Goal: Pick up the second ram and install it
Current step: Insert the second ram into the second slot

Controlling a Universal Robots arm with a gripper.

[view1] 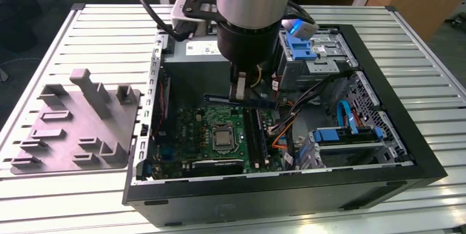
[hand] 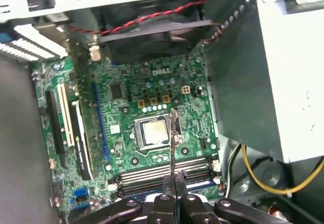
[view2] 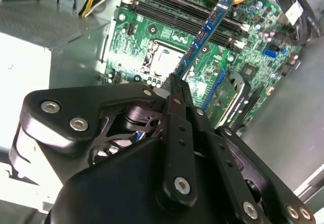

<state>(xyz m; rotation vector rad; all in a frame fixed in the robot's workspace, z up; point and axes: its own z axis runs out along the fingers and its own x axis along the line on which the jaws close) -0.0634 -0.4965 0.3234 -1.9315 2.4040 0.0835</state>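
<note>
So the arm is reaching down into the open PC case (view1: 291, 190), and the gripper (view1: 239, 93) has its jaws clamped shut on the second ram (view1: 251, 101). It's pinched by its flat faces near the middle, which makes sense to me: that leaves the contact edge free underneath.

In the exterior view the stick hangs over the far edge of the motherboard (view1: 211, 127), just beyond the CPU socket (view1: 220, 136) and near the grey power supply (view1: 191, 54). It looks clear of the board, not seated in anything.

In the second wrist view the stick (view2: 202, 34) shoots out past the fingertips (view2: 178, 89) at an angle across the memory slots (view2: 167, 3). In the first wrist view it's just a thin edge (hand: 173, 143) running square to those slots (hand: 167, 173). My read: it isn't lined up with a slot yet.

The grey parts tray (view1: 80, 125) sits outside the case on the exterior view's left, well apart.
</note>
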